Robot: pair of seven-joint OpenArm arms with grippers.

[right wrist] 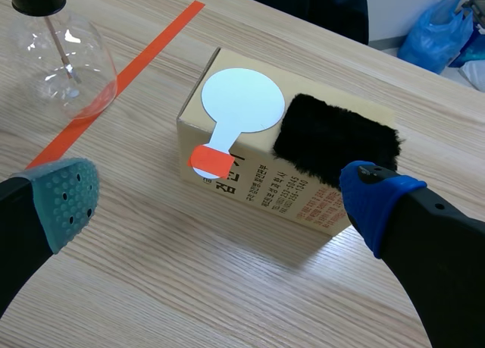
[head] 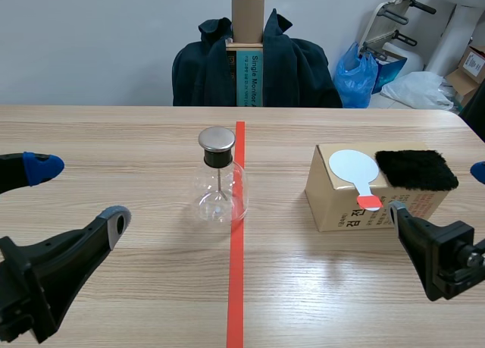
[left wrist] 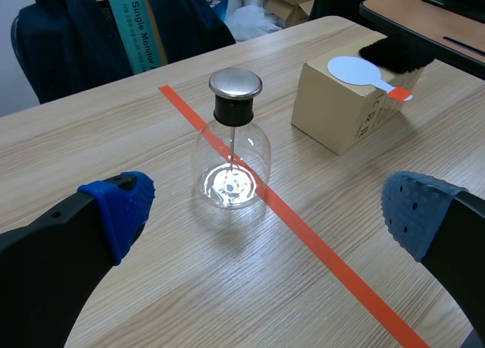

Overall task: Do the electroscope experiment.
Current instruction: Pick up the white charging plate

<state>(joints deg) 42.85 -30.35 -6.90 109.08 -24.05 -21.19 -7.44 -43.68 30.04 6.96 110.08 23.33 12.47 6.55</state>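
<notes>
On top of the box (head: 341,208), right of the glass flask (head: 218,183), lie the white paddle (head: 353,168) and fur pad (head: 415,170). Both the left gripper (left wrist: 265,211) and right gripper (right wrist: 220,200) stand spread, empty. Best to pinch the paddle's overhanging red handle squarely.

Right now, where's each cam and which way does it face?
Scene: between the arms, facing across the table at the electroscope and box; both arms' jaws show, open.
Left wrist: above open left jaws, facing electroscope, box beyond.
Right wrist: above open right jaws, facing box with paddle and black fur.
All share electroscope and box.
</notes>
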